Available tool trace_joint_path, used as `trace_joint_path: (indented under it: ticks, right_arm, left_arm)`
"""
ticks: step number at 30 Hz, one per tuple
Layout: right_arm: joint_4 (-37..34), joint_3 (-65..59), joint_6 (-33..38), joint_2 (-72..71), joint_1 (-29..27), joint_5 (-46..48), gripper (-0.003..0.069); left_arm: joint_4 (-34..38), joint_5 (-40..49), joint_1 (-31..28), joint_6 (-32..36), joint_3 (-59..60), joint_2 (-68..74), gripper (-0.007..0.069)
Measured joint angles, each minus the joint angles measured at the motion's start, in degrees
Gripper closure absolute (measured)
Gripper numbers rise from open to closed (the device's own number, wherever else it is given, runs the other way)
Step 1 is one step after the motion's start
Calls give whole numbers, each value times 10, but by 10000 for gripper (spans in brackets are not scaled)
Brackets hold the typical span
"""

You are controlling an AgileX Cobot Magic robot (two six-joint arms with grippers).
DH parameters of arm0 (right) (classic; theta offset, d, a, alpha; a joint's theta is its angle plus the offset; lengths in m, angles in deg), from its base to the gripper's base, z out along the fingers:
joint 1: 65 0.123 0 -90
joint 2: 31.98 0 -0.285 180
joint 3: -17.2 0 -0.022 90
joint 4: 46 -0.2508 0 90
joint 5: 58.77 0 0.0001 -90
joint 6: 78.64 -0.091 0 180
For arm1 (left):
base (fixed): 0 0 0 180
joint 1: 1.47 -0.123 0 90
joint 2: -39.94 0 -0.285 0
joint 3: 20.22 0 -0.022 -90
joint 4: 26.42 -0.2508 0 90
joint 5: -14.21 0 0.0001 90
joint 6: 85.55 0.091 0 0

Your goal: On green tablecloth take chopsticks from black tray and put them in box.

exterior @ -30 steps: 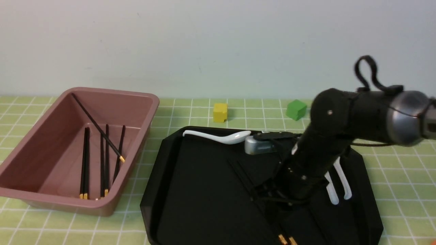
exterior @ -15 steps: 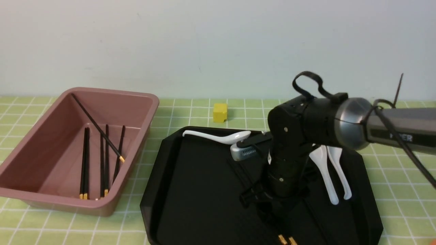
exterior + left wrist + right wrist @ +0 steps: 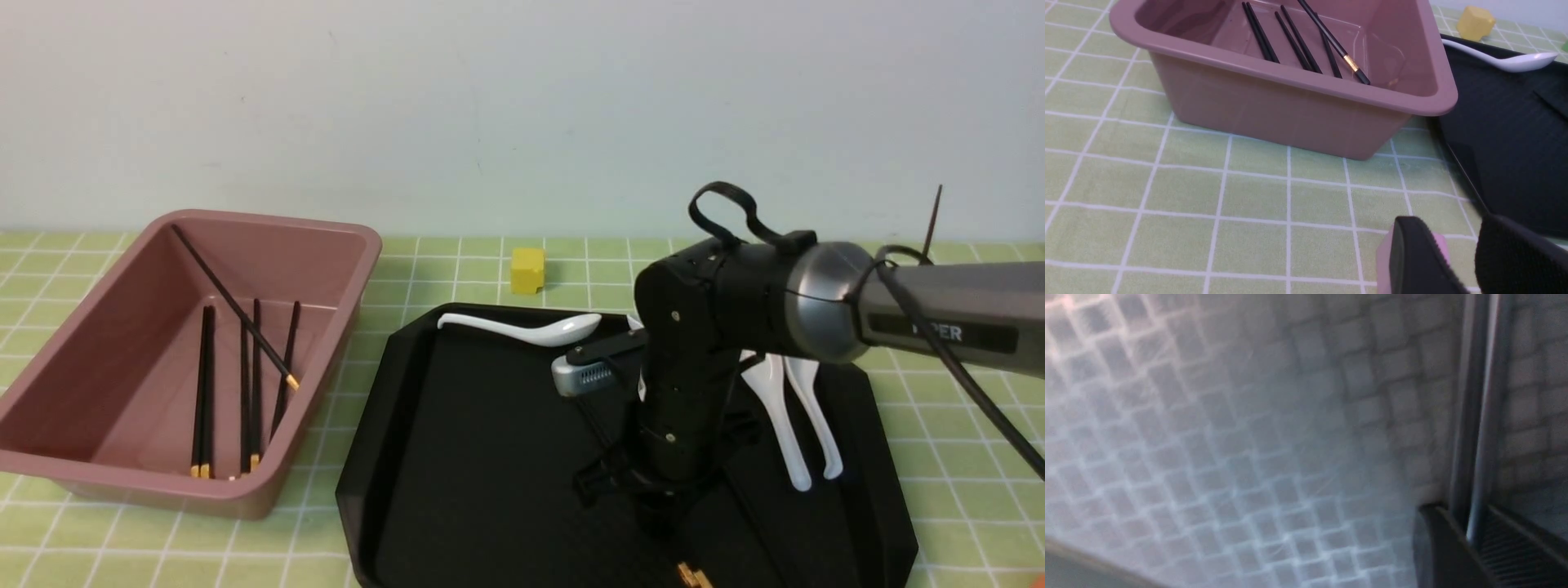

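Note:
The black tray (image 3: 473, 457) lies on the green tablecloth (image 3: 963, 457). My right gripper (image 3: 657, 510) points down into the tray, shut on a pair of black chopsticks (image 3: 692, 575) whose gold ends show at the tray's near edge. In the right wrist view the two sticks (image 3: 1478, 416) run between the closed jaws of the right gripper (image 3: 1474, 535). The pink box (image 3: 269, 220) stands to the left with several chopsticks (image 3: 249, 384) inside. My left gripper (image 3: 1457, 261) is open and empty, low over the cloth (image 3: 1208, 196) near the box (image 3: 1274, 110) and the tray (image 3: 1506, 134).
One white spoon (image 3: 522, 329) lies at the tray's far edge and two more (image 3: 796, 416) at its right side. A yellow cube (image 3: 527, 269) sits behind the tray. A pink block (image 3: 1384, 253) shows beside one left finger.
My right arm swung left and down over the tray, and the gripper has settled onto the chopsticks near their gold ends. The green cube is now hidden behind the arm.

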Motion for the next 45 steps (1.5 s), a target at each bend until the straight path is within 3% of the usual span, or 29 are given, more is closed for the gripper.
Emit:
trace_joint_path:
  ticks: [7, 14, 22, 23, 28, 32, 38, 45]
  right_arm:
    - [-23, 10, 23, -29, 0, 60, 529]
    - [-74, 95, 29, -97, 0, 98, 529]
    - [-261, 235, 155, -61, 18, -65, 529]
    - [-315, 278, 196, -30, 25, -93, 529]
    - [-446, 400, 316, 94, 55, -179, 529]
    - [-514, 482, 391, 181, 76, -226, 529]
    - [-525, 550, 445, 272, 97, -254, 513]
    - [-441, 555, 432, 278, 97, -231, 386]
  left_arm:
    - [0, 0, 0, 0, 0, 0, 386]
    - [0, 0, 0, 0, 0, 0, 386]
    - [0, 0, 0, 0, 0, 0, 386]
    - [0, 0, 0, 0, 0, 0, 386]
    - [0, 0, 0, 0, 0, 0, 386]
    - [0, 0, 0, 0, 0, 0, 386]
    - [0, 0, 0, 0, 0, 0, 386]
    - [0, 0, 0, 0, 0, 0, 386]
